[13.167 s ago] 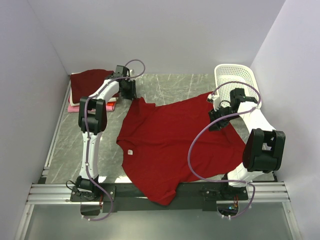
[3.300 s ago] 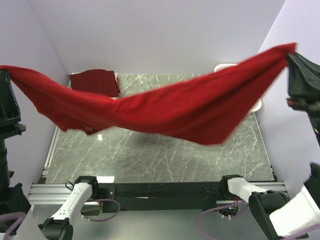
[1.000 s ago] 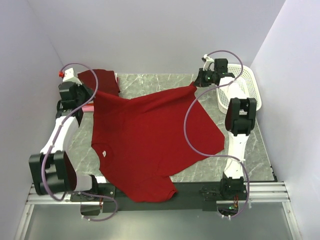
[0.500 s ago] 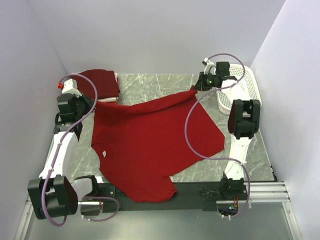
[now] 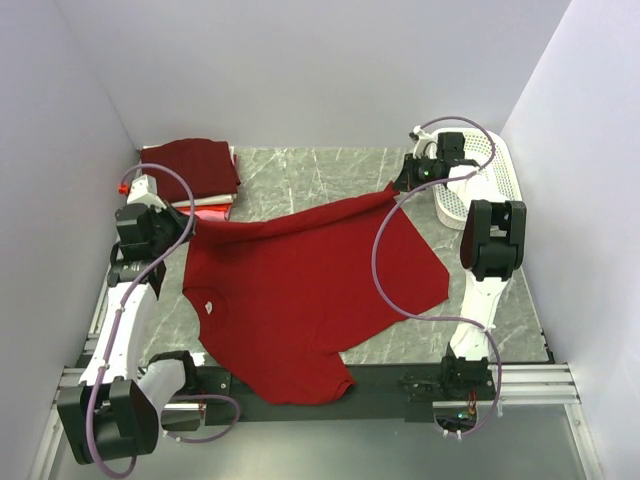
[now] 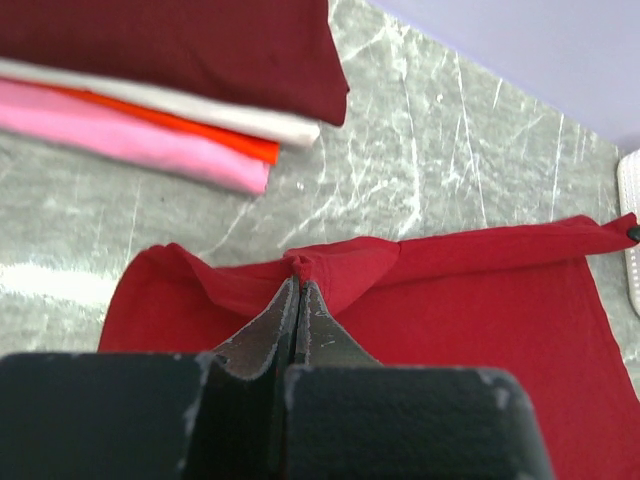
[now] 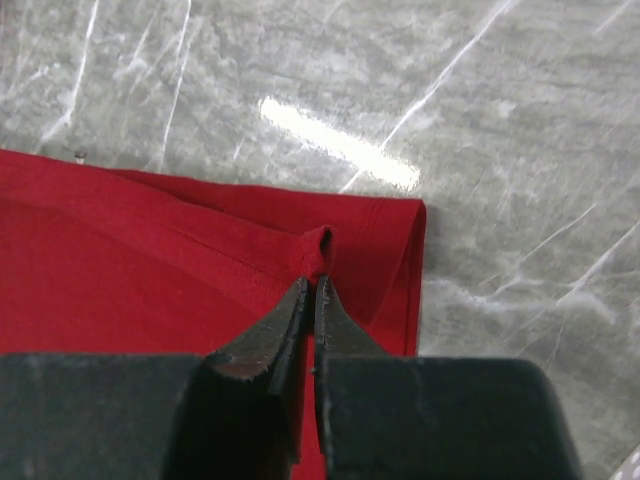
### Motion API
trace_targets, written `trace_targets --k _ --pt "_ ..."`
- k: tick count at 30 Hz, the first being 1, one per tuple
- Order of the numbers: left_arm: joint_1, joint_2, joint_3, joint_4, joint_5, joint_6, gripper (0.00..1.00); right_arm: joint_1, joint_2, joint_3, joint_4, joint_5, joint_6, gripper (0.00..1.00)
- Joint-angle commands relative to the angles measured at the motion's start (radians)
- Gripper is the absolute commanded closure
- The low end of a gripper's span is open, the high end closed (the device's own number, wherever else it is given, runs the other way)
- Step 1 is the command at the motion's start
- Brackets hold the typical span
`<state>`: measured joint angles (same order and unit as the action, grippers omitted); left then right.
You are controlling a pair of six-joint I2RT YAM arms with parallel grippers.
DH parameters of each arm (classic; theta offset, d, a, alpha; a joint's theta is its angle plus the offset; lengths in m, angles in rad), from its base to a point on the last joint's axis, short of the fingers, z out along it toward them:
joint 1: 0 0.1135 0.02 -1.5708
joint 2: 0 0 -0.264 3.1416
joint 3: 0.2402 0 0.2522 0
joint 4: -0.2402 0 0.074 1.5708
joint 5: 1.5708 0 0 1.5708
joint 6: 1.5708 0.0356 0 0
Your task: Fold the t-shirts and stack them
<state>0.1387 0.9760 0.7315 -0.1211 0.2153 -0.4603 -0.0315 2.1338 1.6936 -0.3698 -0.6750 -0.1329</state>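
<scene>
While the folded stack [image 5: 190,172] sits at the far left corner of the tabletop [image 5: 300,175], the left end effector [image 6: 297,287] stays clamped shut on a pinch of the red t-shirt [image 5: 300,290], drawn nearer than a moment ago. The shirt lies flatter across the middle than before. The right end effector [image 7: 311,283] keeps its jaws nearly closed on the far corner beside the basket [image 5: 495,175]. From above, both fingertip pairs are hard to make out.
</scene>
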Motion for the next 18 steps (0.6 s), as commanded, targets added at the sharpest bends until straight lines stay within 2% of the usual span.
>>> trace_targets --k 1,11,18 --pt "0.004 -0.042 -0.021 -0.017 0.032 -0.027 1.0 -0.01 -0.081 -0.012 0.009 -0.014 -0.028 1.0" --pt "0.004 -0.135 -0.082 -0.064 0.071 -0.089 1.0 -0.016 -0.107 -0.071 0.003 0.006 -0.059 1.0" --pt "0.004 -0.163 -0.113 -0.101 0.099 -0.109 1.0 -0.027 -0.13 -0.107 -0.021 0.044 -0.092 0.92"
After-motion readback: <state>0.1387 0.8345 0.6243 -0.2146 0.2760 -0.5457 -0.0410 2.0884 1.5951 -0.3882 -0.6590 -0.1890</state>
